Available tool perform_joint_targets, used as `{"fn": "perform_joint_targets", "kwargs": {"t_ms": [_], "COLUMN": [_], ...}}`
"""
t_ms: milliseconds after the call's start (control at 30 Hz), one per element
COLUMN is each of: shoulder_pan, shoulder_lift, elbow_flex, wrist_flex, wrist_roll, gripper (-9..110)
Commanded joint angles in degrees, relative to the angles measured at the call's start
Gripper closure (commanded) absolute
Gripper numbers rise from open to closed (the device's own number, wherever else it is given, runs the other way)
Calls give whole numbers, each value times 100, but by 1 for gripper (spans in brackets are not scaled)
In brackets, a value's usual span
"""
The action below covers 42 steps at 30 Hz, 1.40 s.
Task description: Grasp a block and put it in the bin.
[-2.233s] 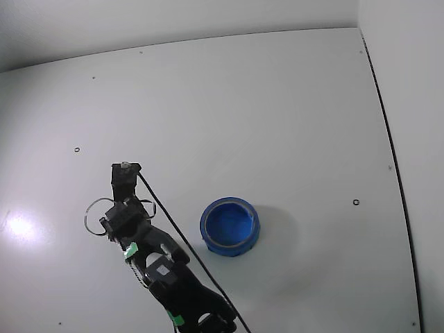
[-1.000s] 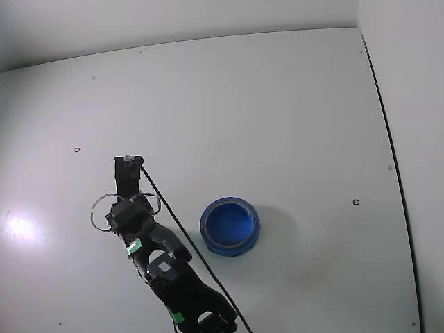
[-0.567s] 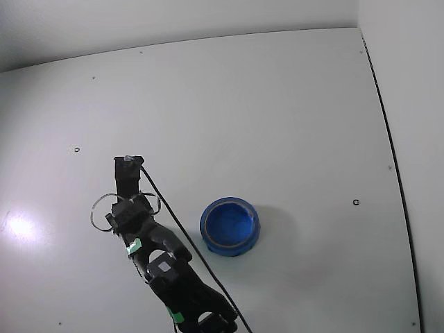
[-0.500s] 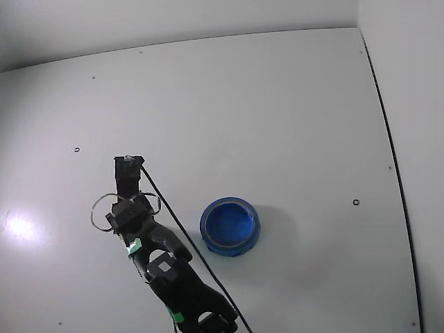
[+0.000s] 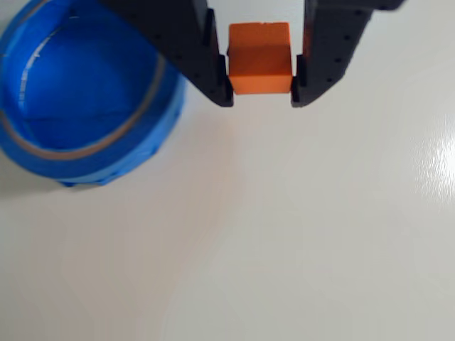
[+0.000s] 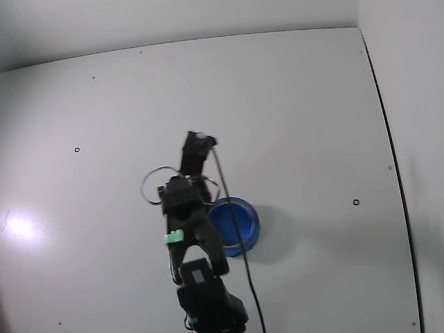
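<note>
Loads of bare worktop (image 5: pixel 298 234) around; bin (image 5: pixel 43 153) sits just left in the wrist view. Fingers (image 5: pixel 261 99) pinch the block (image 5: pixel 260 58), seemingly lifted.

A: What's between the fingers of the gripper (image 5: pixel 261 96)?

B: A small orange-red block (image 5: pixel 260 58). Both black fingers (image 5: pixel 213 67) press its left and right sides, so it's clamped.

A: Where's the bin (image 5: pixel 85 92)?

B: At the far left of the wrist view, a round blue bowl with a thick rim. The left finger overlaps its right edge. The block sits to the right of it, apart from the rim.

A: And under them?

B: A pale, glossy table (image 5: pixel 284 241), with a bright glare patch at the right.
</note>
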Motion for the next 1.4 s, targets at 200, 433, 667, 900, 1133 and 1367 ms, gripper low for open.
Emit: {"fn": "perform_joint_targets", "kwargs": {"t_ms": [200,433,667,900,1133,1367], "shoulder_pan": [1415,1582,1573,1573,1644,1811], "shoulder_lift": [2206,2206,2224,2285,2303,3533], "elbow_flex": [905,1424,1688,1758,1696,1679], "wrist_flex": [-88,-88,-88,-88,-88,-79], "wrist_roll": [-62,-62,-53,-44,44,721], "gripper": [101,101,100,90,77,91]}}
